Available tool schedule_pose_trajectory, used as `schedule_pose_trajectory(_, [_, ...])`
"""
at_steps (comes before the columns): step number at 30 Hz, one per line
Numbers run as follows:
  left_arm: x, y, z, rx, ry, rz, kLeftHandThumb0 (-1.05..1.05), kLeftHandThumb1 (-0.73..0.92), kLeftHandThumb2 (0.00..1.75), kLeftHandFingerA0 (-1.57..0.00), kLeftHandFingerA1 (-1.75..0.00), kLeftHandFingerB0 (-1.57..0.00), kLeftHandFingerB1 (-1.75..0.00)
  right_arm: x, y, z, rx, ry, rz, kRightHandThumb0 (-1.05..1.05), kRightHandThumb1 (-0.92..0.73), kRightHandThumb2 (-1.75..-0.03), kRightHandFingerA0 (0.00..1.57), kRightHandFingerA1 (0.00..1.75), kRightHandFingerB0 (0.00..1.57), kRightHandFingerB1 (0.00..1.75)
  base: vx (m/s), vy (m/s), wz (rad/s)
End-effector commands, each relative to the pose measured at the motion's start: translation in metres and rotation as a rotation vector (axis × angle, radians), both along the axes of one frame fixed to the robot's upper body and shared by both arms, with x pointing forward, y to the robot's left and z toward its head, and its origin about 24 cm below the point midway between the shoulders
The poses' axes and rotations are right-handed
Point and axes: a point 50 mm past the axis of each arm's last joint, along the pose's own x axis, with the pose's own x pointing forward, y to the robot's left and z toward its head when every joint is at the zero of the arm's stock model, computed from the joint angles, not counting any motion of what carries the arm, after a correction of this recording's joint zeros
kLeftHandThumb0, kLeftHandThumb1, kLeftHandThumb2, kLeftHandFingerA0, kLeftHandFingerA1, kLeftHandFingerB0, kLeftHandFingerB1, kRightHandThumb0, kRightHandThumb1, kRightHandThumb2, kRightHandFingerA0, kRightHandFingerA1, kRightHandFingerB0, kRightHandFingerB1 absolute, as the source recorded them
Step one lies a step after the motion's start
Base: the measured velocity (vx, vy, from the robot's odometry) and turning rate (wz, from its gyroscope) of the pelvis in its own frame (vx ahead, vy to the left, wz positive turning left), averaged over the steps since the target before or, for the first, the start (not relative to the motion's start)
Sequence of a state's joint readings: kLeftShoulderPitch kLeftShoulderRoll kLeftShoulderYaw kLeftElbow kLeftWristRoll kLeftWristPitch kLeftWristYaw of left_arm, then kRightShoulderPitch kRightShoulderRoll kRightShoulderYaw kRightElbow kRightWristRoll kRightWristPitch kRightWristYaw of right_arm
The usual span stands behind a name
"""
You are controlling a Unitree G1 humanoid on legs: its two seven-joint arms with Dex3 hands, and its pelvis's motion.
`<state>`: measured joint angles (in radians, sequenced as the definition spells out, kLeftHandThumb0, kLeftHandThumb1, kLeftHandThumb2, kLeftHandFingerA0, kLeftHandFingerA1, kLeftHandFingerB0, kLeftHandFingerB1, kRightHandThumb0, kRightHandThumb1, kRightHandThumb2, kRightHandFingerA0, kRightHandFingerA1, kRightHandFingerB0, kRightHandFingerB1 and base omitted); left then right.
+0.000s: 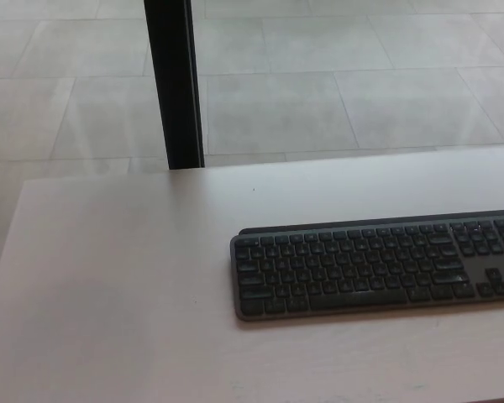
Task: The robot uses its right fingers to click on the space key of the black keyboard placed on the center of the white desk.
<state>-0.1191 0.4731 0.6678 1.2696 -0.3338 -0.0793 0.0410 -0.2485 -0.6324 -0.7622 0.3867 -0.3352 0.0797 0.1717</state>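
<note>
Hands: neither is showing in the head view, so their state cannot be told. Keyboard point(378, 264): lying flat on the desk point(109, 294), right end running off-frame. Post point(172, 84): standing behind.

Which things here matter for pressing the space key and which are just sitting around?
For the job:
keyboard
space key
desk

Not part of it:
black post
tiled floor

No robot hand is in view.
</note>
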Motion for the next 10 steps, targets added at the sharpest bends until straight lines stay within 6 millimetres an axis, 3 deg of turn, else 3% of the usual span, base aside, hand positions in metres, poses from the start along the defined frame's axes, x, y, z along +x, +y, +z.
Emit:
schedule_pose_trajectory(1, [-0.017,0.0062,0.001,0.031,0.027,0.031,-0.54,0.65,0.59,-0.78,-0.77,-0.67,-0.61,-0.1167,-0.0182,-0.1612,0.962,-0.773,-0.785,-0.54,-0.62,-0.7,0.74,1.0,0.71,1.07,0.0,0.0,0.0])
schedule_pose_trajectory(4, [-0.0163,0.0059,0.0013,0.047,0.038,0.012,-0.54,0.66,0.6,-0.76,-0.75,-0.66,-0.59,-0.1147,-0.0159,-0.1679,0.99,-0.763,-0.793,-0.55,-0.62,-0.68,0.72,1.04,0.66,1.02,0.0,0.0,0.0])
schedule_pose_trajectory(5, [-0.0158,0.006,0.0015,0.045,0.031,0.014,-0.55,0.65,0.59,-0.75,-0.72,-0.66,-0.58,-0.1121,-0.0124,-0.1679,1.003,-0.771,-0.793,-0.61,-0.45,-0.97,0.71,1.01,0.72,1.0,0.0,0.0,0.0])
schedule_pose_trajectory(6, [-0.0156,0.0062,0.0017,0.044,0.032,0.014,-0.55,0.65,0.59,-0.74,-0.71,-0.66,-0.57,-0.1107,-0.0114,-0.1674,1.013,-0.782,-0.795,-0.55,-0.62,-0.69,0.65,1.16,0.63,1.11,0.0,0.0,0.0])
schedule_pose_trajectory(7, [-0.0155,0.0064,0.0019,0.042,0.031,0.015,-0.55,0.65,0.59,-0.75,-0.73,-0.64,-0.56,-0.1097,-0.011,-0.1676,1.017,-0.779,-0.798,-0.57,-0.63,-0.7,0.7,1.23,0.59,1.11,0.0,0.0,0.0])
schedule_pose_trajectory(10, [-0.0161,0.0063,0.0015,0.039,0.029,0.017,-0.54,0.65,0.59,-0.76,-0.73,-0.64,-0.56,-0.1076,-0.0114,-0.1687,1.015,-0.757,-0.802,-0.56,-0.62,-0.7,0.65,1.17,0.61,1.1,0.0,0.0,0.0])
